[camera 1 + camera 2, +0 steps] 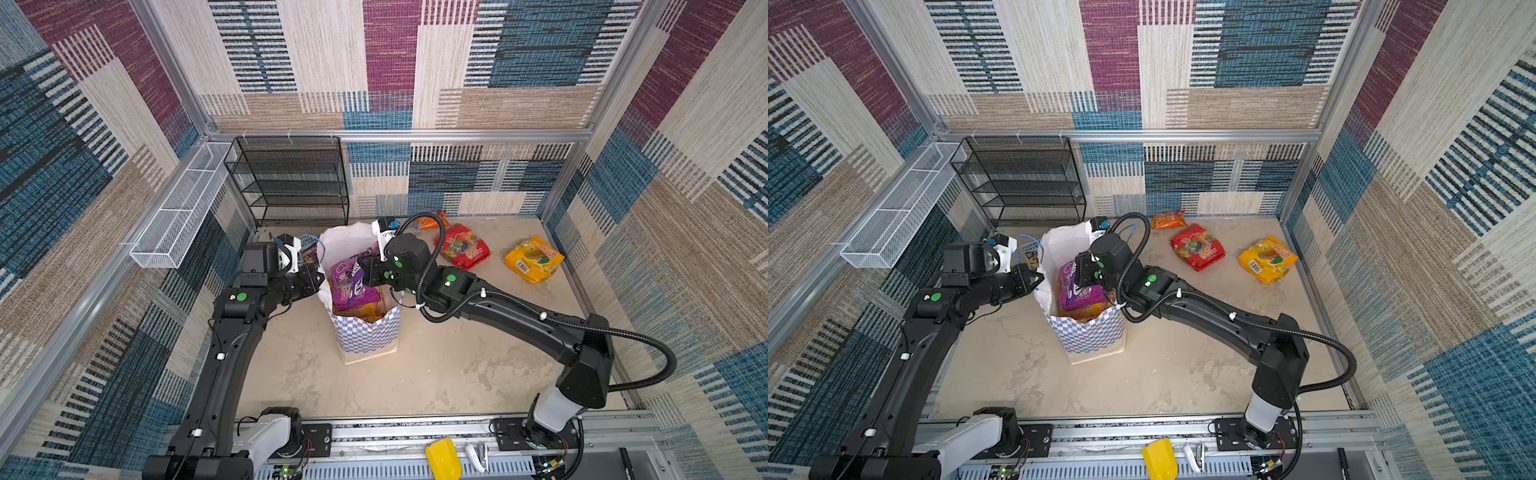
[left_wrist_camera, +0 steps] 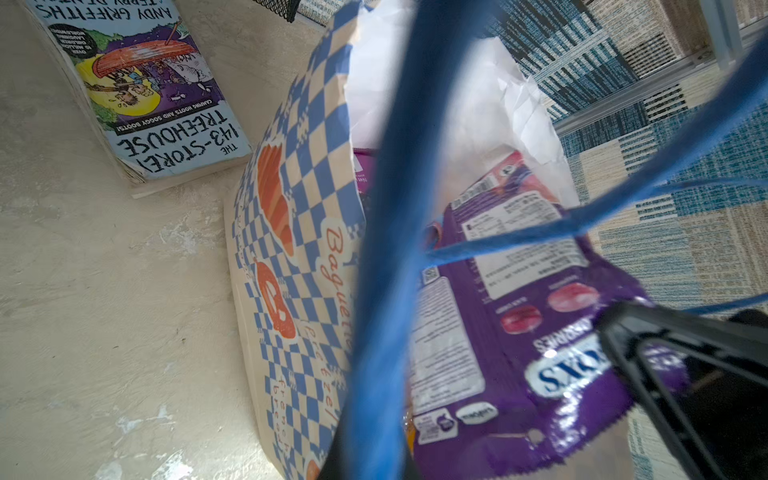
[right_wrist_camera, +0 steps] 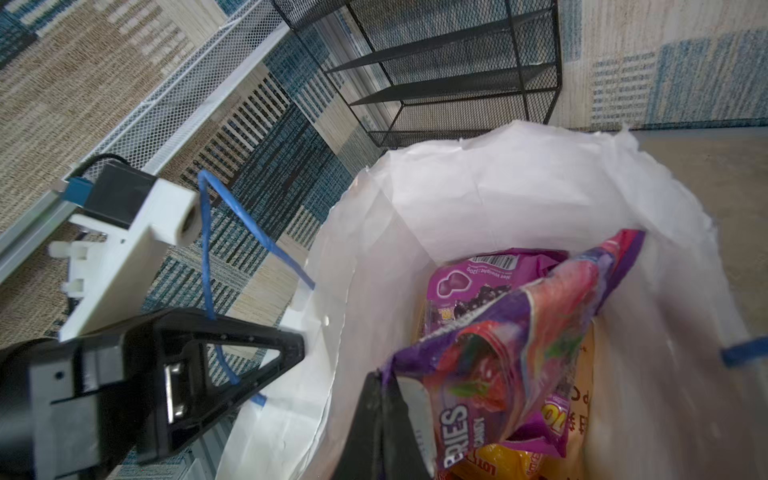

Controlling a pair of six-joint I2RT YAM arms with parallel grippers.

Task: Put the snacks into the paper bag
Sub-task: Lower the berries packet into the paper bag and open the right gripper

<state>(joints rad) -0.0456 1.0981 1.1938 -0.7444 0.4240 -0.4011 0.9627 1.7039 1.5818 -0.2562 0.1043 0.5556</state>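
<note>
1. Blue-and-white checked, the paper bag (image 1: 365,336) stands upright mid-table with its mouth open to my cameras.
2. Inside it I count a bottom yellow packet (image 3: 490,465) and a magenta packet (image 3: 478,282) against the far wall. A purple packet (image 3: 519,340) hangs in the mouth, not yet let go.
3. Beyond the bag, to its right, three snacks lie on the table: the red packet (image 1: 463,247), the loose yellow packet (image 1: 534,259) apart from it, and, farthest back by the wall, the orange packet (image 1: 1168,219). I judge the job roughly half done.
4. My left arm rises from the near rail and bends inward at the elbow. The left gripper (image 1: 318,278) is pinched tight on the bag's left rim, beside the blue cord handle (image 3: 232,216), steadying it, as I read it.
5. My right arm runs low across the table from the near right corner, wrist bent over the bag. The right gripper (image 1: 363,268) is clamped on the purple packet's edge, over the mouth.
6. Behind the left gripper lies a book (image 2: 158,104), no part of the load.
</note>
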